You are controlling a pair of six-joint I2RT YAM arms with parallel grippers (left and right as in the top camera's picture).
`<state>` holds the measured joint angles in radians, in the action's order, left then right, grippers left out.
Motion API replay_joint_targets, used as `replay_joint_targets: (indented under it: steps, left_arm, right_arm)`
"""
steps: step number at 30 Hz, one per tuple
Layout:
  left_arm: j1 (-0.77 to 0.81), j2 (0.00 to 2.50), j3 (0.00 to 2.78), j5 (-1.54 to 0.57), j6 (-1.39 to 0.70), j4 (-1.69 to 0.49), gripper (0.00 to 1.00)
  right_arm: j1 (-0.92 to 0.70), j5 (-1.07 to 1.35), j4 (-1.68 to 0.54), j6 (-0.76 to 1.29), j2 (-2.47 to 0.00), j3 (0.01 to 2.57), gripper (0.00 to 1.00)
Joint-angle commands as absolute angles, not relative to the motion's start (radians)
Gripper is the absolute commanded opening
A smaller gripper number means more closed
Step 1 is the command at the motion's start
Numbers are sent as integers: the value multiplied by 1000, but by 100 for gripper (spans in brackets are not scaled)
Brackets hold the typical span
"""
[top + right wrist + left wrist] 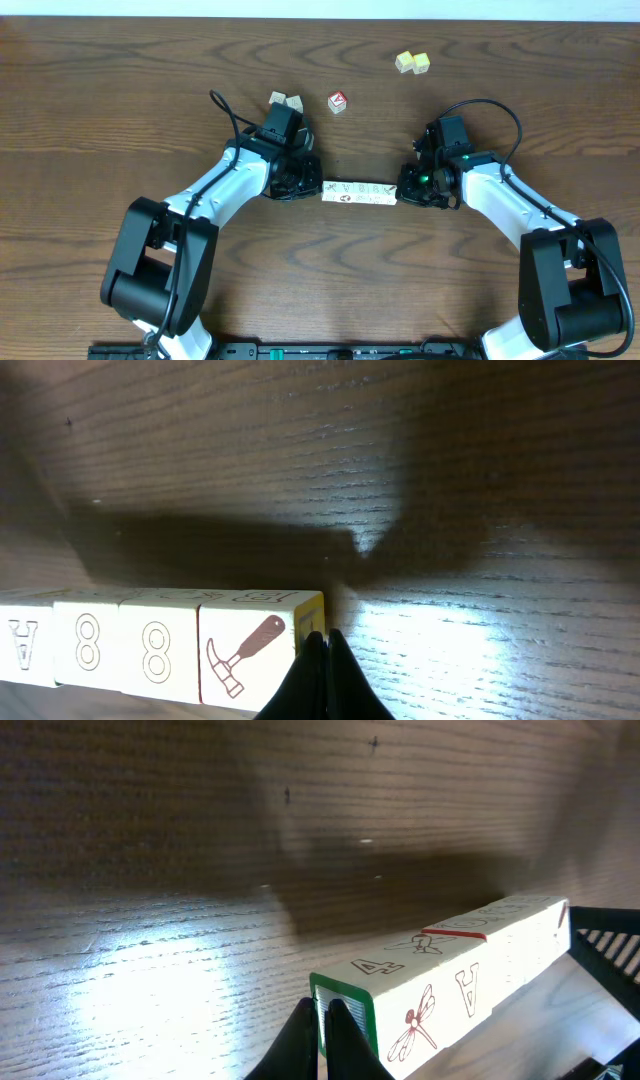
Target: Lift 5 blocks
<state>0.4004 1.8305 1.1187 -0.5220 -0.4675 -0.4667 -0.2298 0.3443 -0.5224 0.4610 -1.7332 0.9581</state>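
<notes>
Several whitish blocks (360, 193) form one straight row between my two grippers. My left gripper (318, 188) is shut, and its closed fingertips press the green-framed end face of the row (450, 975) in the left wrist view. My right gripper (402, 190) is also shut and presses the yellow-edged end next to the hammer block (245, 655). The left gripper's tips (322, 1005) and the right gripper's tips (322, 635) hold the row between them. A broad shadow lies on the wood behind the row, and the row looks raised a little off the table.
Two pale cubes (285, 100) lie just behind the left arm. A cube with a red face (338, 101) sits to their right. Two pale yellow cubes (412, 63) rest at the back right. Cables loop over both arms.
</notes>
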Motion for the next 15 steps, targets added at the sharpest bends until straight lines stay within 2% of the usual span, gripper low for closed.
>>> replay_joint_targets:
  steps: [1,15]
  left_arm:
    - [422,1811,1119,-644,-465,-454,7]
    - [422,1811,1119,-644,-465,-454,7]
  right_arm:
    - [-250,524,-511,447,-1707,969,1]
    - [-250,542,-513,447,-1705,988,1]
